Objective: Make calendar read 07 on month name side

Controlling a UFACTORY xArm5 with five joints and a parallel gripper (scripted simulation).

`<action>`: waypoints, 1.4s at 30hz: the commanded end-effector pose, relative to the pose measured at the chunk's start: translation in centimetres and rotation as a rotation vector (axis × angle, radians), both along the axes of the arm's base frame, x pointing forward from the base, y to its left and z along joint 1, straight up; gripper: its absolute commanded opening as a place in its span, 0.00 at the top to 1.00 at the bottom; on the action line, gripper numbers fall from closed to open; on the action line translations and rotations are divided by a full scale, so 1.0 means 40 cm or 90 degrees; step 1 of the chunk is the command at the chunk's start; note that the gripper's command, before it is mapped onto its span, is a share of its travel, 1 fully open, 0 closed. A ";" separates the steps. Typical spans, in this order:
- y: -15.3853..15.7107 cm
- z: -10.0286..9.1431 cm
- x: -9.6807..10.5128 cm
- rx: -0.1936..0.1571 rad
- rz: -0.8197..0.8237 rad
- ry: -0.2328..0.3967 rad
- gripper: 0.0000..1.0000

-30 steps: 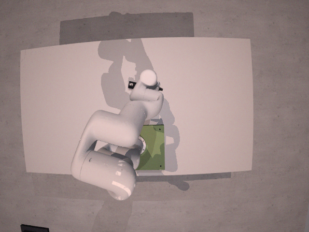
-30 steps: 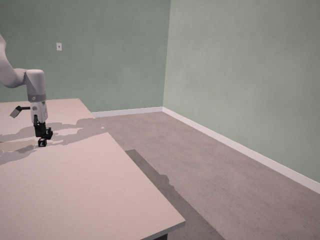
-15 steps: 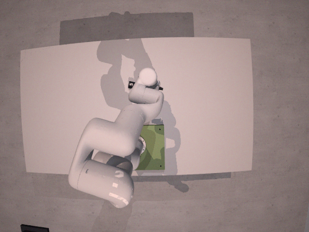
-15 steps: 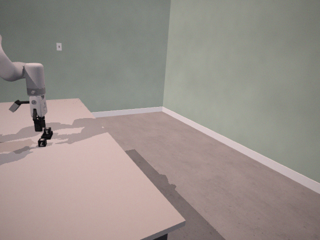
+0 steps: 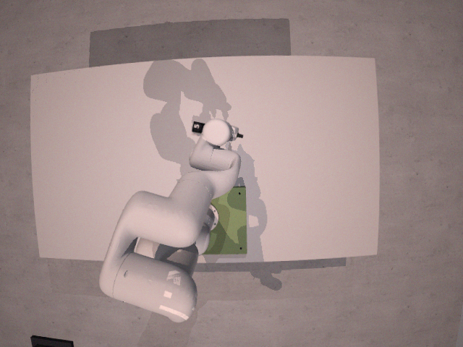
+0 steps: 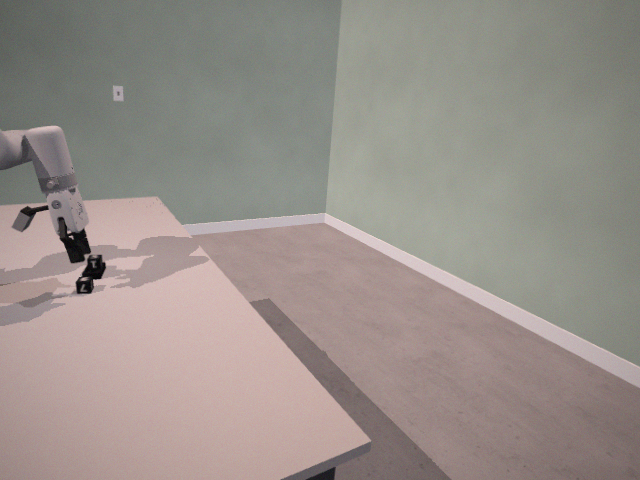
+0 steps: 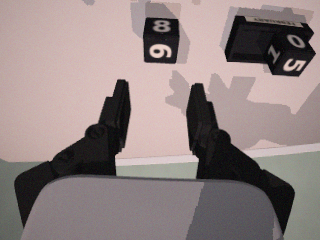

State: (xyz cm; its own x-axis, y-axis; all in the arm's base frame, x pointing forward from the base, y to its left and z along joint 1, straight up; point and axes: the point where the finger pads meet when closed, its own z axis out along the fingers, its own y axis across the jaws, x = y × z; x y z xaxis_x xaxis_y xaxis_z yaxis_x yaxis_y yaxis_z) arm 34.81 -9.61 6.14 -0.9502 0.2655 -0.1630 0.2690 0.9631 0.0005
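The calendar tray (image 6: 97,273) (image 7: 246,46) is sitting on the table (image 5: 317,149) (image 6: 170,361) (image 7: 60,75), its strip showing FEBRUARY. One black cube (image 5: 197,127) (image 6: 95,261) (image 7: 290,54) is occupying one end of the tray, showing 0, 1 and 5 to the wrist camera; whether it is standing fully flat, I cannot tell. The other end is lying bare. The second black cube (image 6: 84,285) (image 7: 161,41) is resting on the table near the tray, apart from it, showing 8 and a 6-or-9 figure to the wrist camera (the exterior view is catching its 7). So the date is not yet reading 07.

Above the table, the gripper (image 6: 81,256) (image 7: 159,96) is tilting, its jaws standing moderately wide with nothing between them. Behind it, the pale arm (image 5: 164,220) (image 6: 49,149) is reaching out over the green base plate (image 5: 239,228).
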 end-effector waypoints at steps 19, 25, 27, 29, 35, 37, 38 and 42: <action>0.005 0.001 -0.013 -0.048 0.000 -0.177 0.51; 0.004 -0.002 -0.012 -0.053 0.000 -0.194 0.51; 0.004 -0.005 -0.012 -0.058 0.000 -0.213 0.51; 0.004 -0.005 -0.012 -0.058 0.000 -0.213 0.51; 0.006 -0.005 -0.018 -0.073 0.000 -0.267 0.51; 0.006 -0.005 -0.019 -0.074 0.000 -0.271 0.51; 0.006 -0.005 -0.019 -0.074 0.000 -0.271 0.51; 0.006 -0.005 -0.019 -0.074 0.000 -0.271 0.51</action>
State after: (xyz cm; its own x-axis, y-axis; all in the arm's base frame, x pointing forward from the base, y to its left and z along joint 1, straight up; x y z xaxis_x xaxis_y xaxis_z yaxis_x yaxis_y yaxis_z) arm 33.95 -9.35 5.88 -0.7975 0.2243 -0.5600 0.2691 0.9631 0.0025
